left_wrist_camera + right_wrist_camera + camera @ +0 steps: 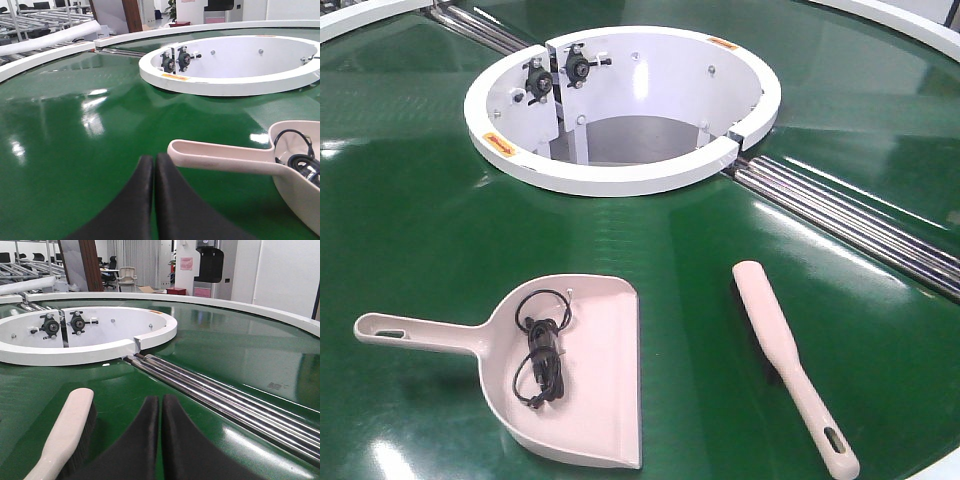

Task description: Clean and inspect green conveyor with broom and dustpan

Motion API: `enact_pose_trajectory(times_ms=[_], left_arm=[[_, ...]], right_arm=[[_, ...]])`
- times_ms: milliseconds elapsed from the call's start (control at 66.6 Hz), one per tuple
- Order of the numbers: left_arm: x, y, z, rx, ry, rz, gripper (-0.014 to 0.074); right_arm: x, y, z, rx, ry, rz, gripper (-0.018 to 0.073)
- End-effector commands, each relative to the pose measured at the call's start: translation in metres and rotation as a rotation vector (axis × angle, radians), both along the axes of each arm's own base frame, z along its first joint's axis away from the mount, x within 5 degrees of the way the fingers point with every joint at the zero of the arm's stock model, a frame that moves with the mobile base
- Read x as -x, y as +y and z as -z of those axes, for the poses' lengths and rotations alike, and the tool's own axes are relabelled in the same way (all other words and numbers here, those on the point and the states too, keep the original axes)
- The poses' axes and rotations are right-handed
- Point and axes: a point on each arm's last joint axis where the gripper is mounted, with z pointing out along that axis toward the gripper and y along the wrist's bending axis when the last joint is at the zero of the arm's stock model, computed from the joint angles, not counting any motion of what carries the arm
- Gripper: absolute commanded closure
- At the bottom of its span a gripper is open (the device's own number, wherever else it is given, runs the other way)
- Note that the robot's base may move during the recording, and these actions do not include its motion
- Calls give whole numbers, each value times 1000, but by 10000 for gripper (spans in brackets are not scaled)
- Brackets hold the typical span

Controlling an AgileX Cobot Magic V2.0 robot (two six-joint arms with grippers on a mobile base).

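On the green conveyor [440,230], front view, the dustpan [585,380] holding a black cable [542,345] lies left of the broom [790,365]. Left wrist: left gripper [154,165] clenched, empty, beside the dustpan's handle. Right wrist: right gripper [161,405] clenched, empty, beside the broom.

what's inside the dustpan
A coiled black cable lies in the dustpan. No other debris shows there; the pan floor under the coil is covered.

surface: green conveyor [420,220], glossy, silver roller seams [860,225] | hub: white ring [620,182] at centre | dustpan [575,385] lies left, handle pointing left, black cable [542,350] inside | broom [790,365] lies right, well apart
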Motion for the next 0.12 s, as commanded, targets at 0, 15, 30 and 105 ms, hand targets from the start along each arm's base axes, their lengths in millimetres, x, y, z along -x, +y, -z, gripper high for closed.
enact_pose_trajectory(times_ms=[0, 15, 30, 105], left_arm=[[0, 0, 0, 18, -61, -5, 619], [0, 0, 0, 18, -61, -5, 619], [0, 0, 0, 18, -61, -5, 619], [0, 0, 0, 18, -61, -5, 619]], right_arm=[[0, -1, -3, 8, -66, 16, 564], [0, -1, -3, 8, -66, 16, 564], [0, -1, -3, 8, -66, 16, 564], [0, -1, -3, 8, -66, 16, 564]])
